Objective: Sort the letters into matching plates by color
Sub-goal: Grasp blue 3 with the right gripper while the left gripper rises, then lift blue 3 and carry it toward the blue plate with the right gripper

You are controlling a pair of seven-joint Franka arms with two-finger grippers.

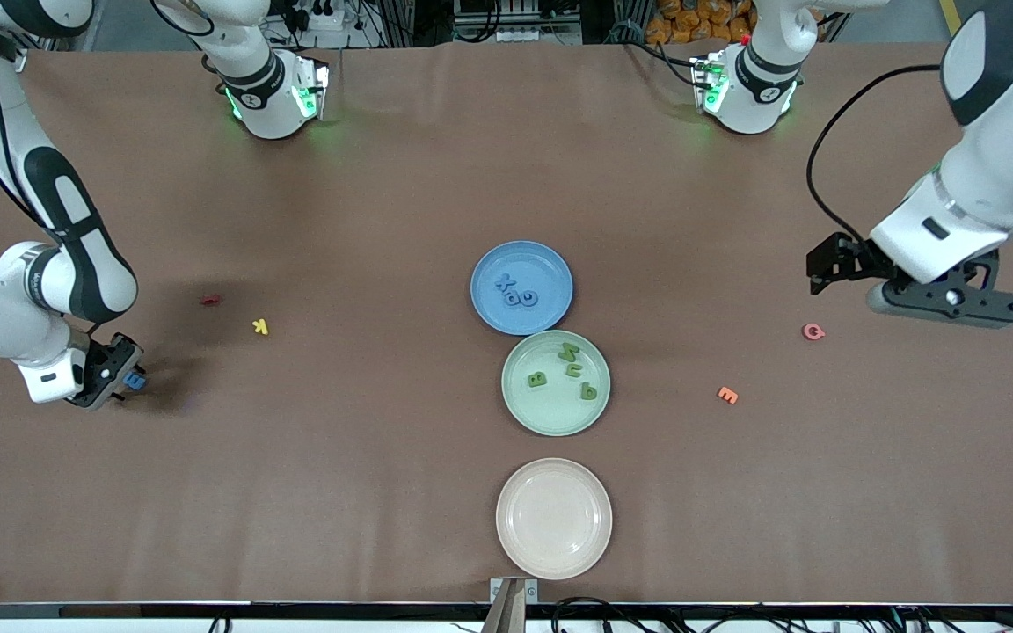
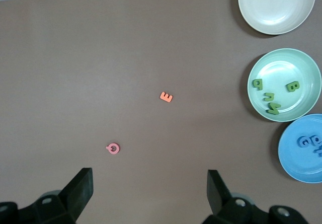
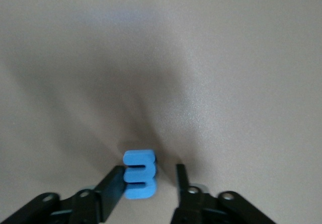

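Note:
A blue letter lies on the table at the right arm's end. My right gripper is down at it and open. In the right wrist view the blue letter sits between the fingers of the right gripper, touching one finger, with a gap to the other. The blue plate holds three blue letters. The mint green plate, nearer the front camera, holds several green letters. My left gripper moves open and empty over the left arm's end; it also shows in its wrist view.
A cream plate stands nearest the front camera. A red letter and a yellow letter lie toward the right arm's end. A pink letter and an orange letter lie toward the left arm's end.

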